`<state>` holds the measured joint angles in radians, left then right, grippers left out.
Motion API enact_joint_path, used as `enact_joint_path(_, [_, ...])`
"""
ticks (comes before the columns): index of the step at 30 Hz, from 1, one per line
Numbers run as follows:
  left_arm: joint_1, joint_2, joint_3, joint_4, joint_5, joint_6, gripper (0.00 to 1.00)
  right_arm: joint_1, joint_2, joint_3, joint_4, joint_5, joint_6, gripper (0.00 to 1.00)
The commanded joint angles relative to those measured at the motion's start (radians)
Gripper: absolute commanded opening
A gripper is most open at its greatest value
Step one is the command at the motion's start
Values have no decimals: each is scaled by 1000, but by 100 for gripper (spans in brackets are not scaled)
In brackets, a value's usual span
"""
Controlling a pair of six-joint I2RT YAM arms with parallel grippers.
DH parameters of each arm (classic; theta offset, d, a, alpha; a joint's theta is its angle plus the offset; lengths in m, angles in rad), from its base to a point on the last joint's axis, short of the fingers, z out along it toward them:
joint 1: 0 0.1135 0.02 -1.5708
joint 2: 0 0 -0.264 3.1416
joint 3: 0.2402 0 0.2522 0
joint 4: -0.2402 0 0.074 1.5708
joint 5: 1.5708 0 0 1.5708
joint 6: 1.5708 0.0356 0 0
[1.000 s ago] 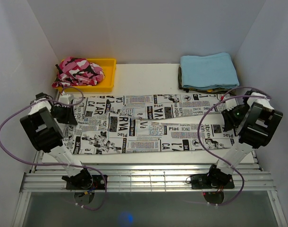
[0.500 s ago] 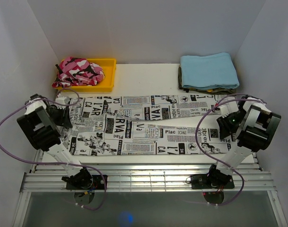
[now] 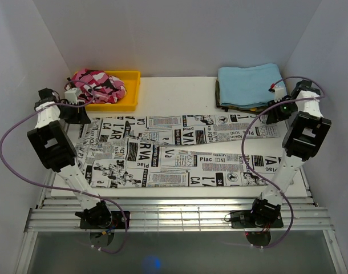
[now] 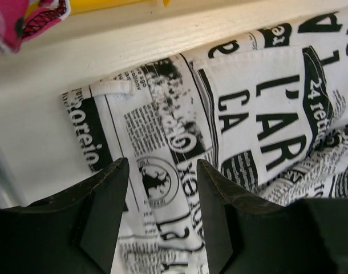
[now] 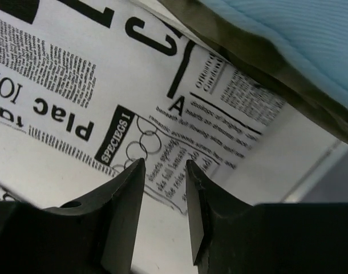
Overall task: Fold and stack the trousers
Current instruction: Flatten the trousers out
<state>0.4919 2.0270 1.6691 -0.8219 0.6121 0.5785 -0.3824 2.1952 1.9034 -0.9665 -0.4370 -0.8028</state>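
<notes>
The long white fabric trousers printed with black newspaper-style text (image 3: 174, 151) lie spread flat across the white table (image 3: 174, 91), waist at the left and 2 legs running out to the right.

Over at the far left corner of the waist is the left gripper (image 4: 161, 177). Its jaws stand well apart, roughly half open, and hover over the waistband just beside a white belt loop (image 4: 111, 87). Printed cloth shows flat in the gap and nothing is pinched.

Just past it sits the yellow plastic tray (image 3: 131, 85), with the crumpled pink camouflage garment (image 3: 97, 84) heaped inside and spilling over its left rim.

Now the other side: the right gripper (image 5: 164, 171) is at the hem of the far leg. Its jaws are set narrow, with just a slim gap, and flat newsprint cloth is visible through it. There is no grip here either, as far as the wrist view shows.

That hem lies right beside the folded light blue cloth (image 3: 251, 84), which rests on an olive layer (image 5: 231, 48).
</notes>
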Motion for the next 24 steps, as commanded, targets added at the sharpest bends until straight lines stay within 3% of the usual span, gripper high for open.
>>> enact_joint_path(1, [-7, 50, 53, 81, 46, -141, 61, 46, 29, -59, 81, 7, 93, 40])
enact_joint_path(7, [-7, 90, 89, 122, 0, -187, 62, 69, -32, -308, 138, 118, -2, 36])
enact_joint_path(16, [-7, 133, 153, 98, 24, -144, 61, 66, -308, -674, 117, 230, -272, 33])
enact_joint_path(19, [-7, 159, 198, 101, 38, -157, 62, 54, -327, -637, 112, 245, -305, 36])
enact_joint_path(24, [-7, 257, 306, 135, 38, -198, 61, 24, -212, -307, 46, 185, -236, 54])
